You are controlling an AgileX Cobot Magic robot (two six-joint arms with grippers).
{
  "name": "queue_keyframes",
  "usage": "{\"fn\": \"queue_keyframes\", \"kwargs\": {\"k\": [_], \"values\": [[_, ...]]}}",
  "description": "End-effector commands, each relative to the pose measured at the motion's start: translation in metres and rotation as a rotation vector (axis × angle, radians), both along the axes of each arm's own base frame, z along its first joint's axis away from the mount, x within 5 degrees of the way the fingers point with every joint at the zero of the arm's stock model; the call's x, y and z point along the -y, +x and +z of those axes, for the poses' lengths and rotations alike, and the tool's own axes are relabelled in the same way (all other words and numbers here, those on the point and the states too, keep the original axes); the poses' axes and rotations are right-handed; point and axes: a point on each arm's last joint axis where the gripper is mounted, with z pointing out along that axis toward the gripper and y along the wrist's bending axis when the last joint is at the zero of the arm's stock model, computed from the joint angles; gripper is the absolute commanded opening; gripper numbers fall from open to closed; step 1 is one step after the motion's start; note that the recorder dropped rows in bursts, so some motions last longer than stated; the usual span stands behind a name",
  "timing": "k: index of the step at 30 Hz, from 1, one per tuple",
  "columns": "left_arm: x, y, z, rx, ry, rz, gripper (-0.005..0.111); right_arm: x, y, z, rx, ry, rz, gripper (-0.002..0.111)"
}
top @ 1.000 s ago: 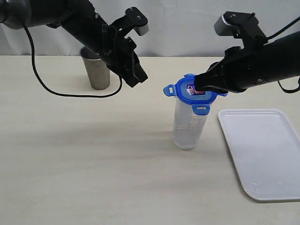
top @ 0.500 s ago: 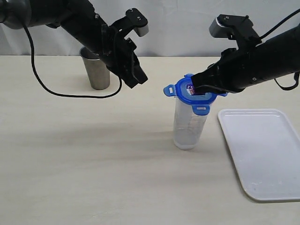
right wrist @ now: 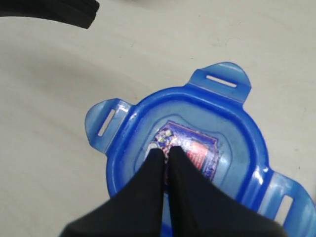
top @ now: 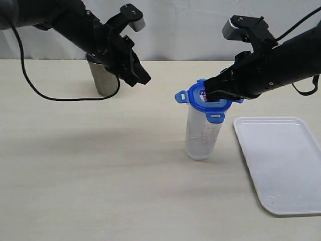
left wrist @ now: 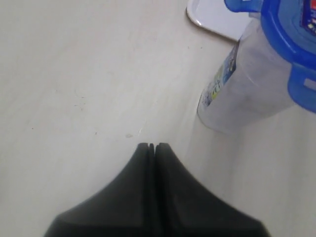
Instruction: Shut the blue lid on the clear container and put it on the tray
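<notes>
The clear container [top: 202, 135] stands upright on the table just left of the white tray [top: 281, 160]. The blue lid [top: 206, 100] sits on its rim with the tabs sticking outward. My right gripper [top: 208, 94] is shut, its tips resting on the label at the lid's centre [right wrist: 190, 145]; in the right wrist view the right gripper [right wrist: 163, 150] holds nothing. My left gripper [top: 143, 79] is shut and empty, raised above the table left of the container. In the left wrist view the left gripper [left wrist: 150, 146] points toward the container [left wrist: 247, 84] and lid [left wrist: 291, 34].
A grey steel cup [top: 103, 78] stands at the back left, partly behind the left arm, with a black cable [top: 50, 95] trailing beside it. A corner of the tray [left wrist: 212, 15] shows in the left wrist view.
My left arm has drawn back up and to the left, away from the container. The right gripper has stayed on the lid's centre.
</notes>
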Motion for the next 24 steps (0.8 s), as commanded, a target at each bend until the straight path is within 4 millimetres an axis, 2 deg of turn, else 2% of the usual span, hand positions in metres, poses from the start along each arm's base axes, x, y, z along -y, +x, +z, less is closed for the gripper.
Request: {"fn": "queue_keyframes", "kwargs": {"k": [1,2,5,8,13,16,18,19,21,22,24], "values": [[-0.018,-0.011,-0.001,0.075,-0.165,0.014,0.000,0.001,-0.003,0.006,0.034,-0.017,0.015,0.004],[-0.018,-0.015,-0.003,0.098,-0.222,0.005,0.000,0.002,-0.004,0.009,0.045,-0.015,0.013,0.004],[-0.012,-0.036,-0.024,0.184,-0.338,-0.052,0.000,0.003,-0.006,0.017,0.080,-0.011,0.004,0.004],[-0.005,-0.048,-0.044,0.263,-0.365,-0.081,0.000,0.003,-0.007,0.020,0.090,-0.009,0.002,0.004],[-0.003,-0.046,-0.076,0.196,-0.303,-0.040,0.003,0.003,-0.007,0.020,0.090,-0.009,0.002,0.004],[-0.003,-0.045,-0.086,0.171,-0.298,-0.038,0.021,0.003,-0.007,0.020,0.090,-0.009,0.002,0.004],[-0.003,-0.045,-0.090,0.164,-0.288,-0.048,0.044,0.003,-0.007,0.019,0.086,-0.009,0.004,0.004],[-0.003,-0.046,-0.091,0.163,-0.277,-0.066,0.062,0.003,-0.007,0.019,0.086,-0.009,0.004,0.004],[-0.001,-0.049,-0.092,0.162,-0.264,-0.093,0.084,0.003,-0.007,0.019,0.084,-0.007,0.001,0.004],[0.001,-0.049,-0.092,0.162,-0.257,-0.101,0.093,0.003,-0.007,0.019,0.084,-0.007,0.001,0.004],[0.006,-0.052,-0.094,0.165,-0.232,-0.123,0.100,0.003,-0.007,0.019,0.084,-0.007,0.001,0.004]]}}
